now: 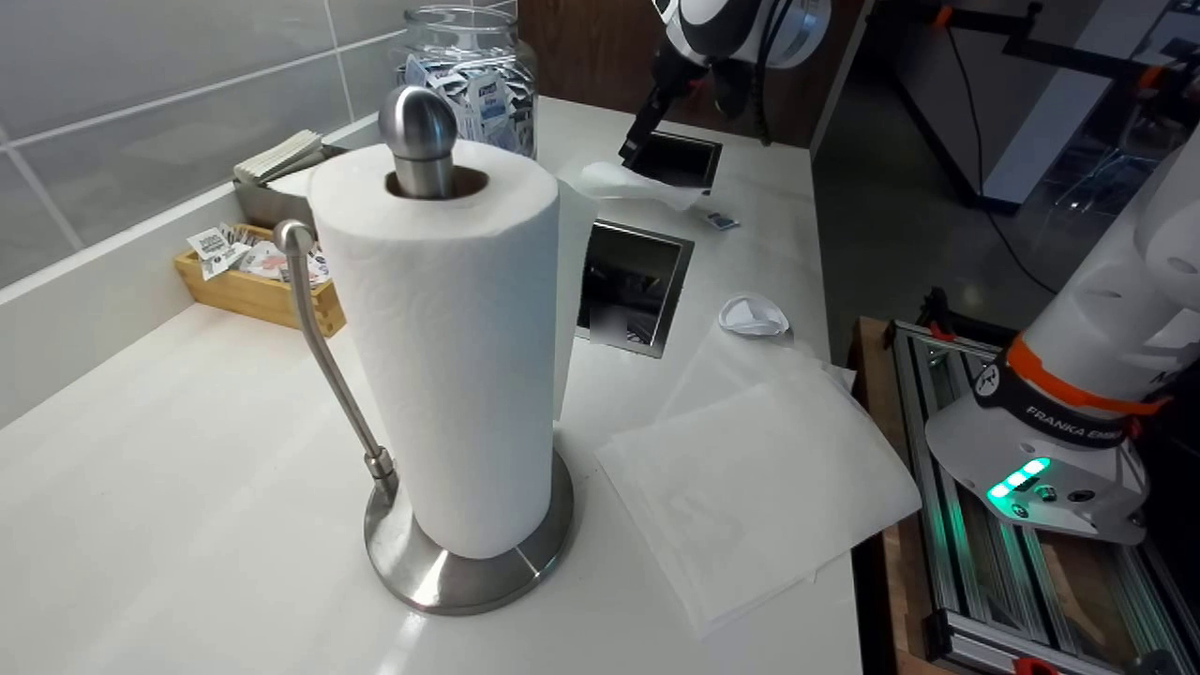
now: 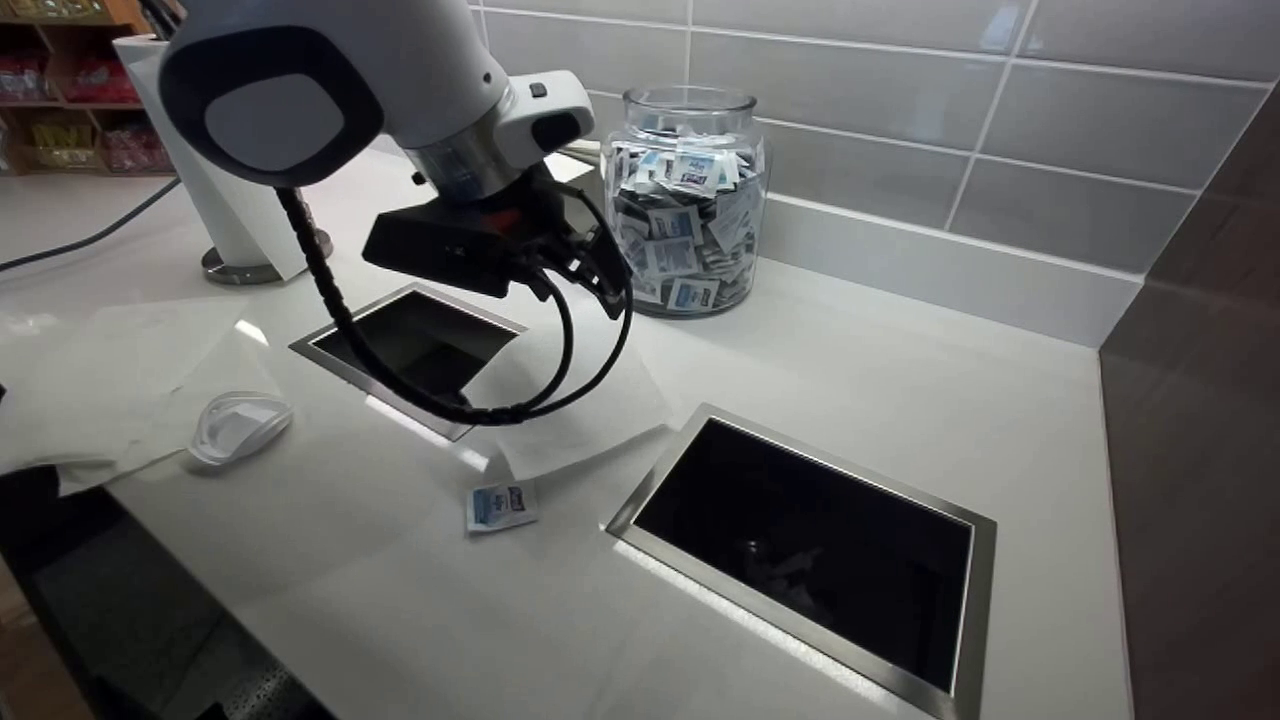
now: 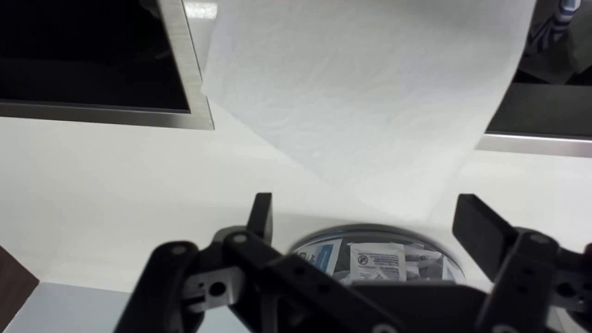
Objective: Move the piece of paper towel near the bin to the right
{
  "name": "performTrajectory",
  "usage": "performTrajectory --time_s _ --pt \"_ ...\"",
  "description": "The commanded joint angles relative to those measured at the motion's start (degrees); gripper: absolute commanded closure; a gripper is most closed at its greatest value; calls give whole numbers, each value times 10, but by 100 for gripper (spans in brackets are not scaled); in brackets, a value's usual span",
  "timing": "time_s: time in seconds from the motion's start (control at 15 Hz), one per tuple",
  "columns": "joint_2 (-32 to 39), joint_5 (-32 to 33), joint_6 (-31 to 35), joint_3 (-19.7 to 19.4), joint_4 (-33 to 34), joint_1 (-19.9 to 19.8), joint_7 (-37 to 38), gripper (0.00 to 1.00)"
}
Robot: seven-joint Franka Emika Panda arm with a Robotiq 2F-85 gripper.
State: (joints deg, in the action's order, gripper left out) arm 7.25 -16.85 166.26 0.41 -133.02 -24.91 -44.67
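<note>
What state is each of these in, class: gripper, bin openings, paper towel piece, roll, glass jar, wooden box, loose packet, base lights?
Gripper: open, holding nothing
Bin openings: uncovered
Paper towel piece: unfolded, partly over one opening
Roll: upright, loose end hanging
Glass jar: lidless, nearly full of packets
Wooden box: open, holding sachets
Loose packet: lying flat
Base lights: lit green

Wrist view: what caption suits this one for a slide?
Open hand near a paper towel sheet that overlaps one bin opening.

"Place?"
"Kitchen or break area, can't tell which."
"Cues?"
"Tiled wall [image 2: 840, 90], white counter [image 2: 950, 370], bin openings [image 2: 975, 600], paper towel roll [image 1: 450, 366], jar [image 2: 690, 111] of sachets [image 2: 675, 245], stocked shelves [image 2: 60, 105]."
</note>
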Motion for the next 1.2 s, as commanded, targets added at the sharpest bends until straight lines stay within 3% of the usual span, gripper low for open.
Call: performTrajectory --time_s 0.0,0.4,0.47,0.73,0.8,1.13 --pt "-33 -35 -30 5 -10 -11 -27 0" --pt "-66 -42 -85 -1 -13 -10 -10 0" --pt "-78 -6 -110 -49 -19 31 32 0" --pt "-153 2 -212 -93 -50 56 103 0" --pt "-99 -13 -178 -98 -13 69 66 0" --pt "-145 -3 -204 -117 -38 81 93 0"
